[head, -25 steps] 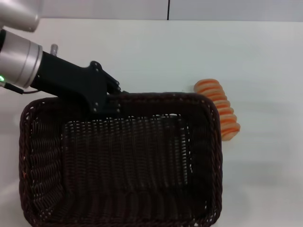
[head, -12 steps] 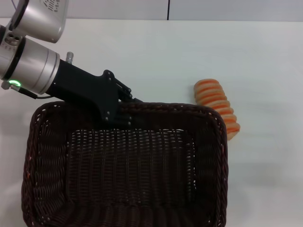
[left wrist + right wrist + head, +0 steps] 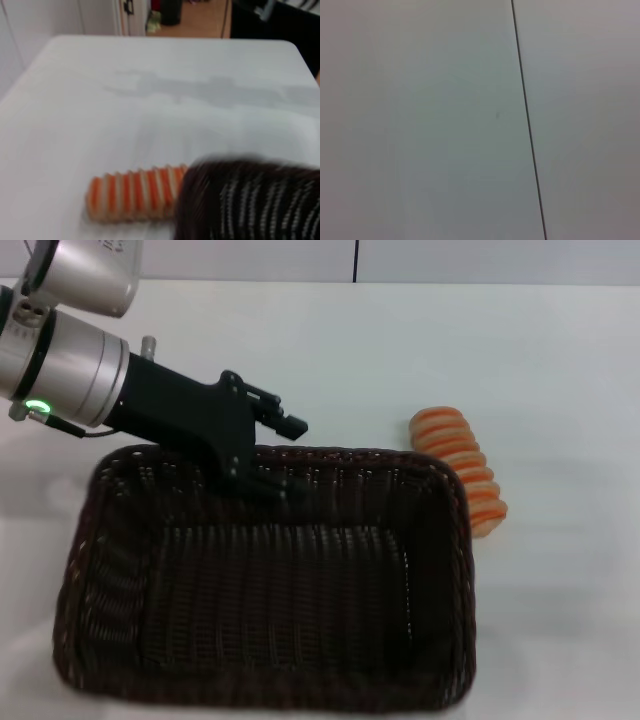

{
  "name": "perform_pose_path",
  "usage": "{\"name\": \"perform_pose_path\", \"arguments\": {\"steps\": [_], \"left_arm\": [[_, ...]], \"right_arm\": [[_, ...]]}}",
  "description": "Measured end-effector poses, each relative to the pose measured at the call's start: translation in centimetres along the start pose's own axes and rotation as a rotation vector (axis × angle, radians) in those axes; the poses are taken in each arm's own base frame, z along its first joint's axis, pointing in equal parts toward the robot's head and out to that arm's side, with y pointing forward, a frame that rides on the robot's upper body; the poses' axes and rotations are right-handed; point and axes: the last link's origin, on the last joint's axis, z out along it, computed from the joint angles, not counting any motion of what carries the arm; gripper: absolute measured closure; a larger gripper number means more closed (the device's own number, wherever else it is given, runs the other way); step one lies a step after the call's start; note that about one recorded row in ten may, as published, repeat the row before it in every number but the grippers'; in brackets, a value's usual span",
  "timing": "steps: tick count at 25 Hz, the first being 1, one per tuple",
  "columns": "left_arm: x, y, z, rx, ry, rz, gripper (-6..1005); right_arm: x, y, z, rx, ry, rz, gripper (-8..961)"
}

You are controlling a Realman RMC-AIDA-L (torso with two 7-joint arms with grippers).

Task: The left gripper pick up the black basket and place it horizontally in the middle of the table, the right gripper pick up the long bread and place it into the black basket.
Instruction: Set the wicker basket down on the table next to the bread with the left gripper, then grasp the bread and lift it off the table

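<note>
Left end effector (image 3: 272,458) releasing the far rim of the basket (image 3: 270,600) — bread (image 3: 461,469) on the desk (image 3: 560,380) just beside its right end.

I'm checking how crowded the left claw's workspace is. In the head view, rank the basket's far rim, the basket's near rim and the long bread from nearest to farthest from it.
Measured from the left claw:
1. Far rim of the black basket: right at the claw, which sits on it.
2. Long bread: on the table to the claw's right, beside the basket's right end.
3. Near rim: the basket's opposite long edge, closest to the robot.
</note>
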Motion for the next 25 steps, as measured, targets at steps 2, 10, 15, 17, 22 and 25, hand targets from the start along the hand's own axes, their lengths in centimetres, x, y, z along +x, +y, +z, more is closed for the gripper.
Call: {"name": "perform_pose_path", "arguments": {"steps": [2,10,15,17,22,25], "left_arm": [[0.2,-0.4,-0.3,0.029,0.026,-0.002,339],[0.6,-2.8,-5.5,0.295,0.361,-0.104,334],[-1.0,-2.5,-9.3,0.462,0.577,-0.185,333],[-1.5,-2.4,-9.9,0.490,0.602,-0.197,333],[-3.9,-1.6,-12.5,0.606,0.653,-0.263,333],[-4.7,-1.2,-13.3,0.638,0.667,-0.288,334]], "right_arm": [[0.0,0.1,0.0,-0.003,-0.001,0.003,230],[0.0,1.5,0.0,-0.044,0.024,0.022,230],[0.1,3.5,-0.1,-0.100,0.104,0.055,230],[-0.3,4.6,0.1,-0.125,0.177,0.073,230],[-0.9,5.7,0.7,-0.162,0.339,0.088,230],[-1.3,6.0,1.0,-0.175,0.383,0.087,230]]}}
